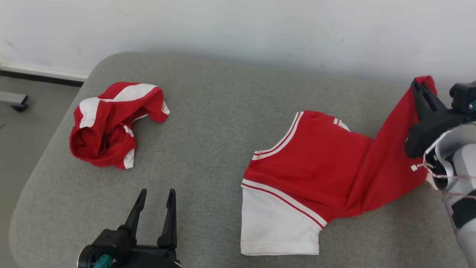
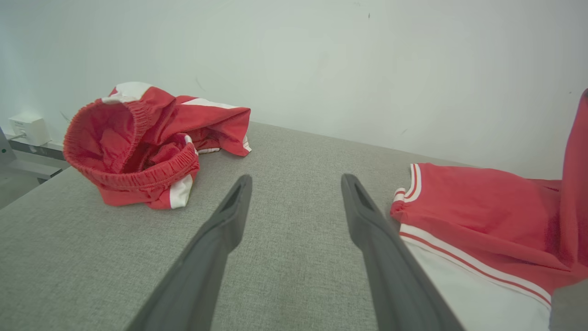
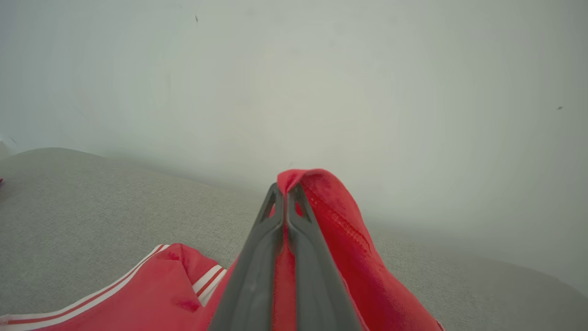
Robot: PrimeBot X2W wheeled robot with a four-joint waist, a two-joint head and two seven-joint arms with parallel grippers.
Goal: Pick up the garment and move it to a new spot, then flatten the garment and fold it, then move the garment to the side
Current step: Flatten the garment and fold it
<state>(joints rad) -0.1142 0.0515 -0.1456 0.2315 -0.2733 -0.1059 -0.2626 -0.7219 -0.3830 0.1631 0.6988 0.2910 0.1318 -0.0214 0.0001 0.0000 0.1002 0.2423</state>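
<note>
A red garment (image 1: 319, 163) with white sleeves and striped trim lies partly folded on the grey cushioned surface (image 1: 215, 123), right of centre. Its right edge is lifted off the cushion. My right gripper (image 1: 418, 87) is shut on that raised red edge; the right wrist view shows the cloth (image 3: 330, 202) pinched between the closed fingers of that gripper (image 3: 285, 191). My left gripper (image 1: 156, 195) stands open near the front edge, left of the garment, holding nothing. The left wrist view has its fingers (image 2: 229, 220) spread over bare cushion, the garment (image 2: 477, 207) to their right.
Crumpled red and white shorts (image 1: 111, 123) lie at the back left of the cushion, also in the left wrist view as shorts (image 2: 142, 147). A pale wall (image 1: 260, 29) rises behind the cushion. Floor and a dark skirting strip (image 1: 37, 80) lie off the left edge.
</note>
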